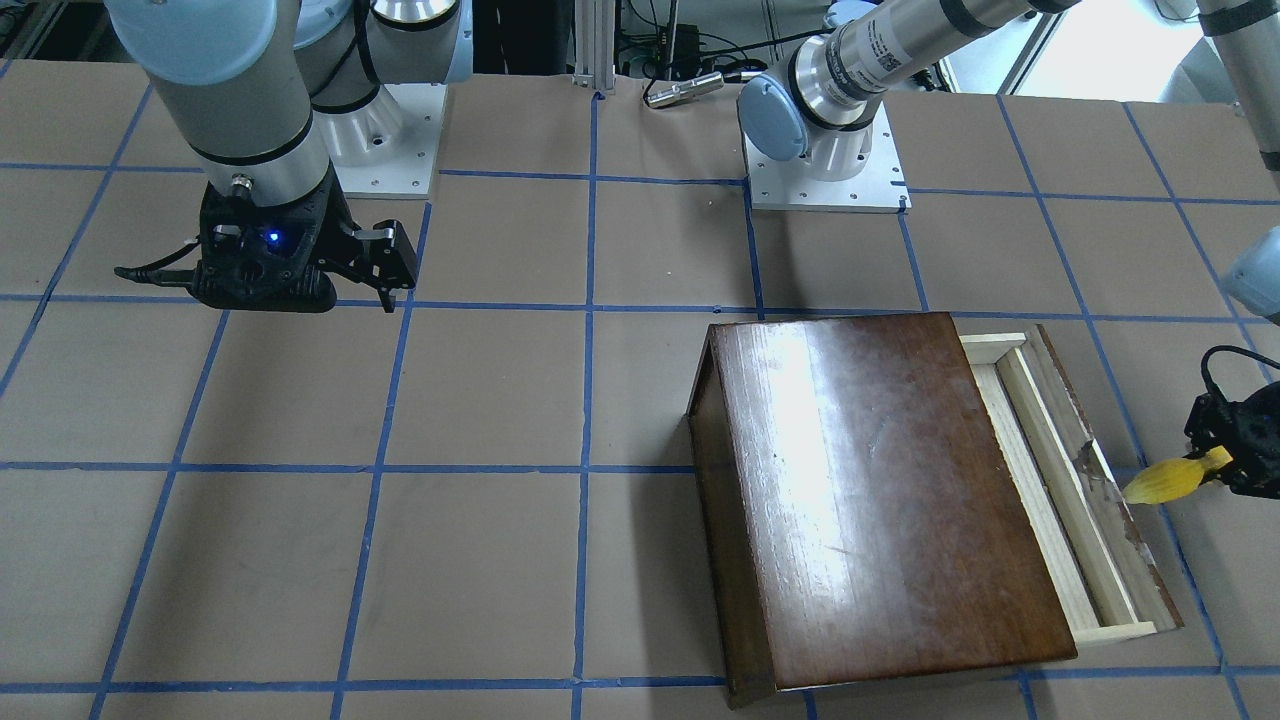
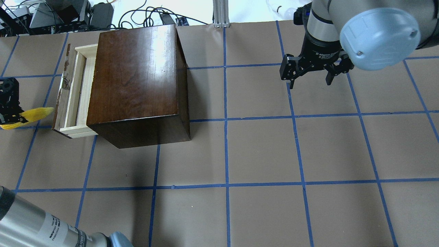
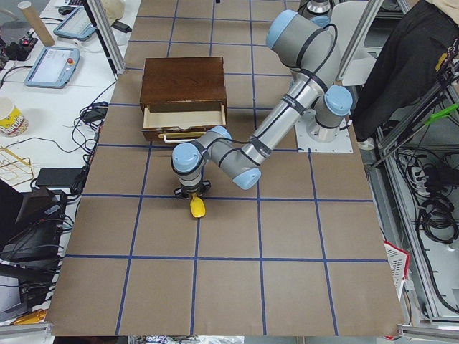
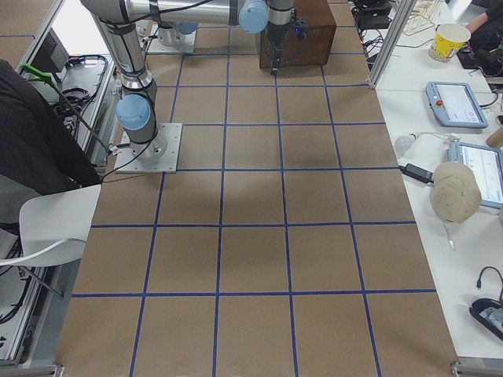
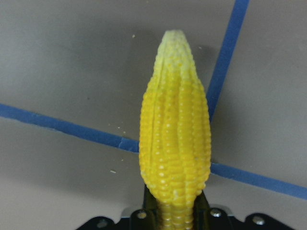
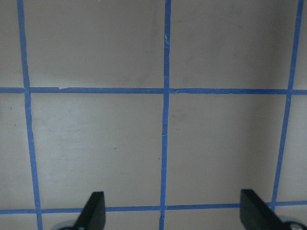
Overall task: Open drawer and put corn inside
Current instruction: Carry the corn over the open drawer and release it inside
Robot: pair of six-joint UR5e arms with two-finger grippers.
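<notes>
The drawer (image 2: 73,92) of pale wood stands pulled partly out of the glossy dark-brown box (image 2: 137,79); it also shows in the front view (image 1: 1060,480), and what shows of it holds nothing. My left gripper (image 2: 8,111) is shut on the yellow corn (image 2: 34,114), held above the table beside the drawer's worn front panel, its tip toward the panel. The corn fills the left wrist view (image 5: 175,139) and shows in the front view (image 1: 1170,480). My right gripper (image 2: 310,73) is open and empty, far from the box, its fingertips (image 6: 93,211) over bare table.
The table is brown paper with a blue tape grid (image 2: 226,120). Both arm bases (image 1: 825,170) stand at the robot's edge. Cables and equipment (image 2: 51,15) lie beyond the table's far edge behind the box.
</notes>
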